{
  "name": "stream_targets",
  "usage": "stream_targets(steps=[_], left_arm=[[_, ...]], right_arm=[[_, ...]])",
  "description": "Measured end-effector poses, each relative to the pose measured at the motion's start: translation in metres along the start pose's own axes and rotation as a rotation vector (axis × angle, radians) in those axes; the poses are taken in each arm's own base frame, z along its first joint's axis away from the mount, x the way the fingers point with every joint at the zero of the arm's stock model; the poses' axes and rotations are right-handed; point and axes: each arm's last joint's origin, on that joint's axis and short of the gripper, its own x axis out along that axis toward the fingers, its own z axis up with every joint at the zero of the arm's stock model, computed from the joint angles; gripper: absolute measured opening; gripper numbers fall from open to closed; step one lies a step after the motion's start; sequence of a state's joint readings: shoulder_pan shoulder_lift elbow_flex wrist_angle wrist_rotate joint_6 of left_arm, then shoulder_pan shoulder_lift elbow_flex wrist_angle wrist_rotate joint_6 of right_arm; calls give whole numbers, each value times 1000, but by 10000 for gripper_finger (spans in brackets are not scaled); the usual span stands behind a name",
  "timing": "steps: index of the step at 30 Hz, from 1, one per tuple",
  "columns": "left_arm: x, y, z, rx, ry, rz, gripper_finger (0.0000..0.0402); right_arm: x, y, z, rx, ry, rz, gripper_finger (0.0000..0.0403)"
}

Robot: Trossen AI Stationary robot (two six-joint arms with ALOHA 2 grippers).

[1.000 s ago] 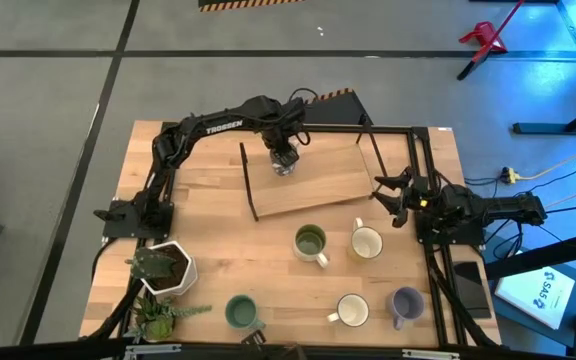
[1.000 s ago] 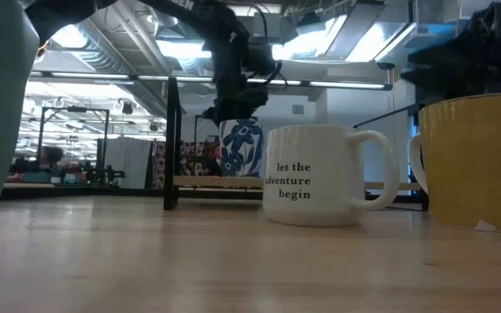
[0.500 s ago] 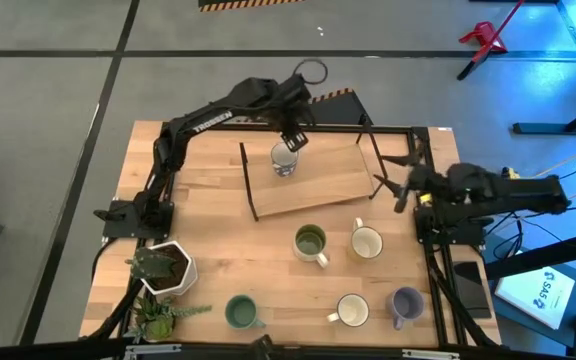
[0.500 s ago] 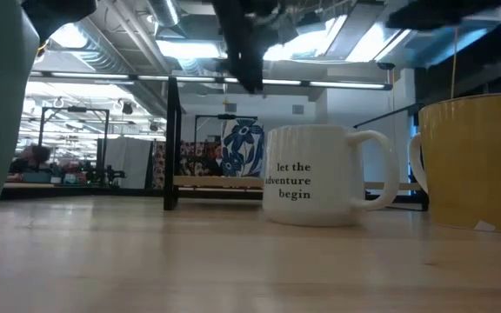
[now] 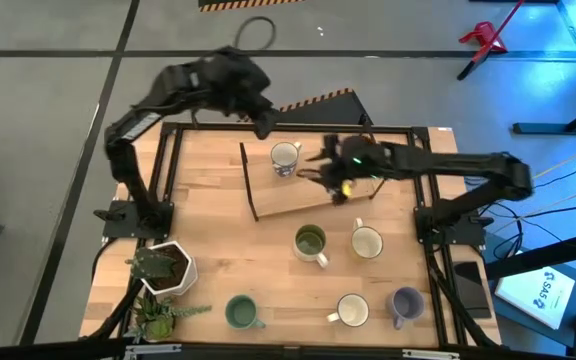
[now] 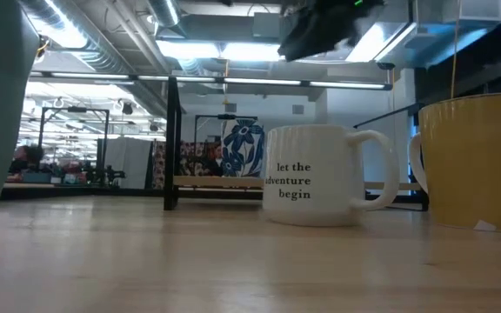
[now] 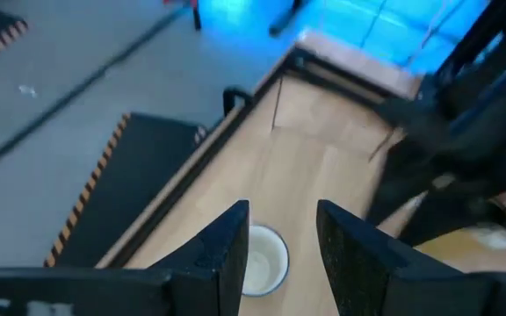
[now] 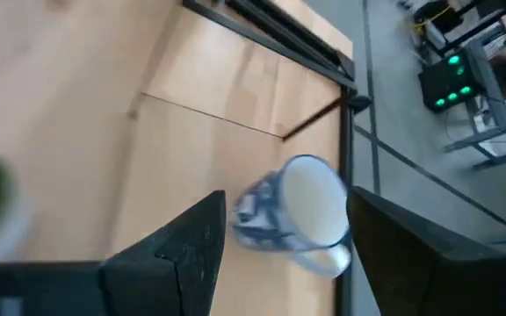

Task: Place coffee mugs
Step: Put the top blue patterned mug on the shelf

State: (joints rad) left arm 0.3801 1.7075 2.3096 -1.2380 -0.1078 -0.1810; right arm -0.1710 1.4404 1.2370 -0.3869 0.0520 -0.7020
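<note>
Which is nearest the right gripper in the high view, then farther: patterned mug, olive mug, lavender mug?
From the right gripper:
1. Patterned mug, just beside it on the raised board.
2. Olive mug, mid-table, nearer the front.
3. Lavender mug, front right corner.

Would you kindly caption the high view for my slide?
Blue-patterned mug stands on the raised board as right gripper reaches in.
</note>
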Motion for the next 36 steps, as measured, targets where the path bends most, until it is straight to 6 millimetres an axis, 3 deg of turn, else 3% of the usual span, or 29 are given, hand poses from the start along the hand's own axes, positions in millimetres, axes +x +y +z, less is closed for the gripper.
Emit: stream_targets(steps=[7, 19, 23, 32, 36], left_arm=[[-49, 0, -4, -8, -110, 57, 130], [-66, -5, -9, -4, -133, 79, 130], [-66, -5, -9, -4, -133, 82, 130], [-66, -3, -9, -6, -139, 121, 130], [-66, -3, -9, -4, -142, 138, 130]], right_arm=[[57, -25, -5, -135, 133, 82, 223], [114, -7, -35, -203, 297, 244, 219], [119, -5, -40, -218, 363, 219, 181], [114, -4, -47, -247, 443, 251, 16], [106, -4, -49, -263, 533, 304, 18]])
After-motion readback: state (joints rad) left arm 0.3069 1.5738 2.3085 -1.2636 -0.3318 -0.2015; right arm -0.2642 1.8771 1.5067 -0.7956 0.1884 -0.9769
